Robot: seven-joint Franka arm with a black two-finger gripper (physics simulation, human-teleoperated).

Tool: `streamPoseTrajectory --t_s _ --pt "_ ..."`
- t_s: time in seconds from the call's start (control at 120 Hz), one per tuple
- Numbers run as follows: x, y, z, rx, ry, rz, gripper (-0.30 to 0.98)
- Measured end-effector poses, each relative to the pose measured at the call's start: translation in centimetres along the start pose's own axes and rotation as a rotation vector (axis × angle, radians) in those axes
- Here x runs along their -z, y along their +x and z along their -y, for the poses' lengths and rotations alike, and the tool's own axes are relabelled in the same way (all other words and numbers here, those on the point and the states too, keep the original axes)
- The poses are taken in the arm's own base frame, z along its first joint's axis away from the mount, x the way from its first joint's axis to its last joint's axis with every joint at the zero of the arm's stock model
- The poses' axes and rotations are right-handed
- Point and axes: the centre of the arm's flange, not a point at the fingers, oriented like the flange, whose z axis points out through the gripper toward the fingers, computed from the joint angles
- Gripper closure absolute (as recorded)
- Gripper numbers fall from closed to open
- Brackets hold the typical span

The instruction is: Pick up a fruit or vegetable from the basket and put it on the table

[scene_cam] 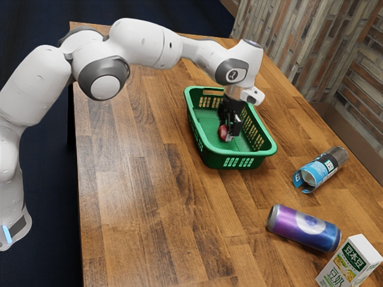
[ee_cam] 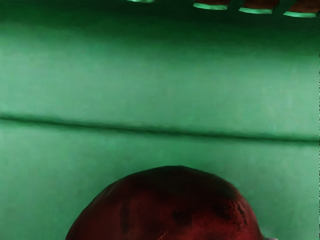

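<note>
- Basket (scene_cam: 209,156), the green one with slotted sides, sits a bit right of center in the upper half of the exterior view, on the wooden table (scene_cam: 131,197).
- Arm (scene_cam: 140,43) is the white one, coming in from the left edge of that view and arching over the top middle, with its hand end bent down over the basket.
- Black gripper (scene_cam: 230,133) is down inside the basket, pointing at the basket's floor. Honestly can't tell if it's clamped on anything or just sitting around it, the angle hides too much.
- Red fruit or veggie (scene_cam: 223,133) is right at the gripper's tip, within the basket walls. Looks round and dark red up close in the wrist view, with some darker marks on the skin and the green basket floor behind it. Can't say exactly what kind it is.
- Blue-and-gray container (scene_cam: 321,170) lies on its side at the right of the exterior view, well apart from the basket.
- Purple-and-blue can (scene_cam: 302,227) is on its side too, toward the lower right.
- White-and-green carton (scene_cam: 346,266) stands upright in the lower right corner, just beside the can.
- Brick-patterned wall (scene_cam: 344,54) takes up the upper right.
</note>
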Motion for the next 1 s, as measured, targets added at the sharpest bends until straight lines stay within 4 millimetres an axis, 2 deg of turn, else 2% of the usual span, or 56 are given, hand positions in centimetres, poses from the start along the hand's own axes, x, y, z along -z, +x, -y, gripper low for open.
streamPoseTrajectory --t_s 0.05,0.117,0.175,0.242,0.317,0.4,0.458,0.517,0.708,0.808,0.908,0.95,1.0 --pt "2.5 -0.4 -0.4 -0.006 0.000 -0.033 0.39" --pt "8.6 -1.8 -2.6 -0.038 -0.006 -0.101 0.38" --pt "13.7 -3.6 -6.9 -0.103 -0.017 -0.143 0.37" --pt "17.0 -5.7 -12.7 -0.196 -0.033 -0.150 0.34" --pt "18.0 -7.3 -18.7 -0.296 -0.048 -0.127 0.33" --pt "16.9 -8.9 -24.5 -0.391 -0.054 -0.075 0.33" --pt "15.6 -10.1 -27.1 -0.438 -0.042 -0.031 0.32" --pt "14.3 -11.2 -27.7 -0.452 -0.035 0.011 0.33" --pt "12.9 -13.0 -29.9 -0.491 -0.022 0.065 0.31" --pt "11.7 -12.7 -30.1 -0.491 -0.012 0.087 0.16" --pt "11.4 -12.7 -30.3 -0.494 -0.008 0.092 0.08" --pt "11.6 -12.4 -29.6 -0.481 -0.008 0.088 0.06" --pt "11.7 -11.3 -26.4 -0.432 -0.010 0.087 0.04"
